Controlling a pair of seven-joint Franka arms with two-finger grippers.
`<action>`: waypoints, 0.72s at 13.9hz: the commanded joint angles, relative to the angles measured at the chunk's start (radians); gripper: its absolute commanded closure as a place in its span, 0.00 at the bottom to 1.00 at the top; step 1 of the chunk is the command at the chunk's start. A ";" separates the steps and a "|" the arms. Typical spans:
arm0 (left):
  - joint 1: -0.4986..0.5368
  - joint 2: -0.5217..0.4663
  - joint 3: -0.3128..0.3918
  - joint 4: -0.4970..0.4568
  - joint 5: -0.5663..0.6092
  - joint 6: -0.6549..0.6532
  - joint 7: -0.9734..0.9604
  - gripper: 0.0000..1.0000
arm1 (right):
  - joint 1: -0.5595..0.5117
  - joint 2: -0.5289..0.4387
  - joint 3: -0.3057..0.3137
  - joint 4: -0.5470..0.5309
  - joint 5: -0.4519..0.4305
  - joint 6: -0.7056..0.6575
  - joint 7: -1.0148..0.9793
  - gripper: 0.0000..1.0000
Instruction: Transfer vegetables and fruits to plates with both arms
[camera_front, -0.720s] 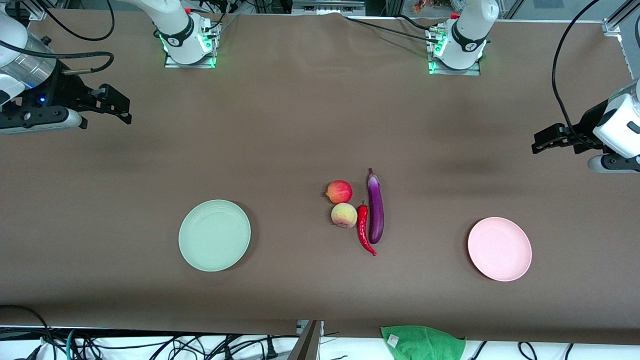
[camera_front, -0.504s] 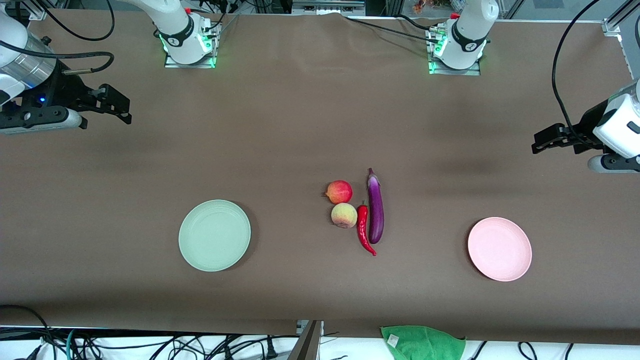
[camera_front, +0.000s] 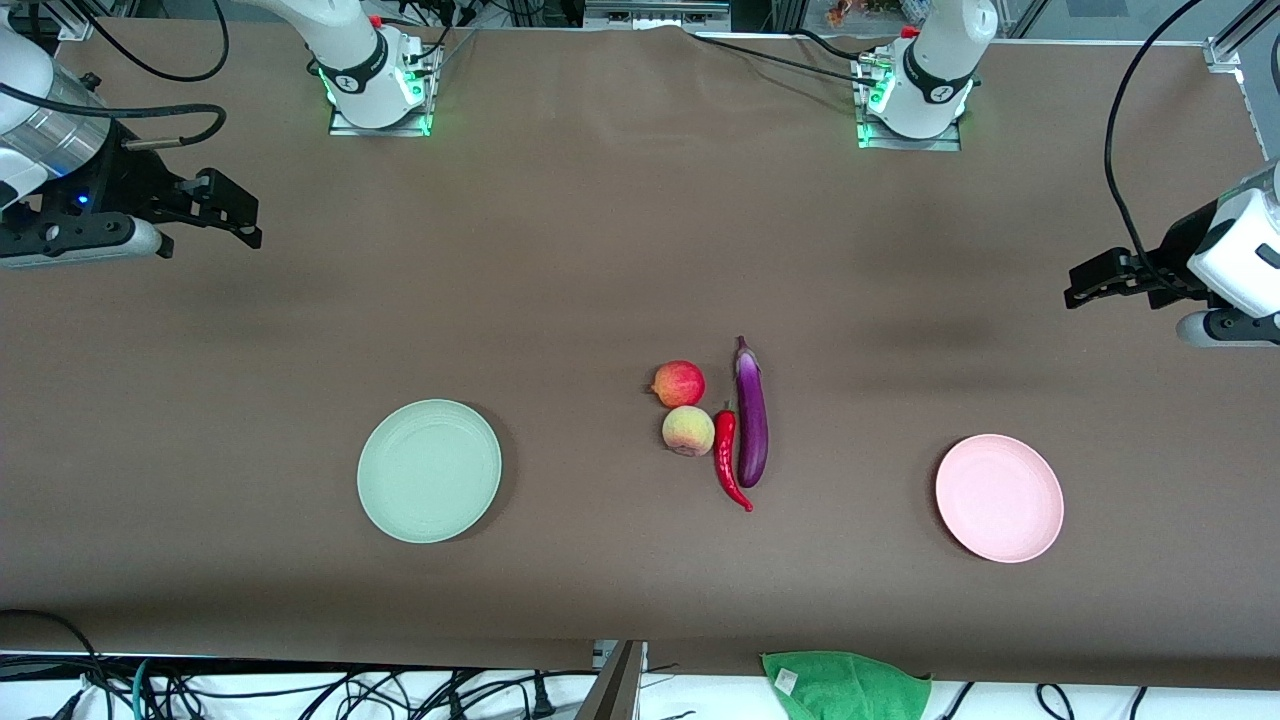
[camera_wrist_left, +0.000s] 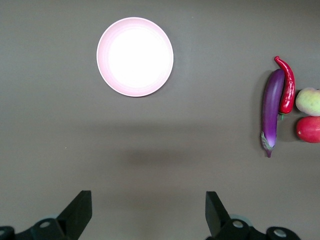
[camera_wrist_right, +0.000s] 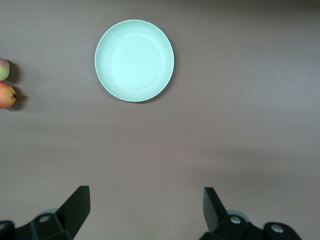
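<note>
At mid-table lie a purple eggplant (camera_front: 751, 412) (camera_wrist_left: 271, 111), a red chili pepper (camera_front: 727, 458) (camera_wrist_left: 287, 85), a red pomegranate (camera_front: 679, 383) (camera_wrist_left: 308, 129) (camera_wrist_right: 6, 95) and a yellowish peach (camera_front: 688, 431) (camera_wrist_left: 308, 100) (camera_wrist_right: 3, 69), all close together. The mint green plate (camera_front: 429, 470) (camera_wrist_right: 134, 60) lies bare toward the right arm's end, the pink plate (camera_front: 999, 497) (camera_wrist_left: 135, 56) bare toward the left arm's end. My right gripper (camera_front: 232, 210) (camera_wrist_right: 146, 212) hangs open and empty above bare table at its end. My left gripper (camera_front: 1088, 283) (camera_wrist_left: 149, 214) hangs open and empty at the other end.
A brown cloth (camera_front: 600, 250) covers the whole table. A crumpled green cloth (camera_front: 845, 685) lies past the table's edge nearest the front camera. Both arm bases (camera_front: 378, 90) (camera_front: 915, 100) stand along the farthest edge. Cables run along both ends.
</note>
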 joint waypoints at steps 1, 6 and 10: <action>0.005 0.027 -0.004 0.047 0.018 -0.016 0.003 0.00 | 0.000 -0.001 -0.004 0.009 0.015 -0.008 0.003 0.00; 0.001 0.025 -0.007 0.049 0.029 -0.016 0.006 0.00 | 0.000 -0.001 -0.005 0.009 0.015 -0.002 -0.004 0.00; 0.004 0.027 -0.007 0.049 0.026 -0.016 0.006 0.00 | -0.001 -0.001 -0.007 0.009 0.015 -0.002 -0.007 0.00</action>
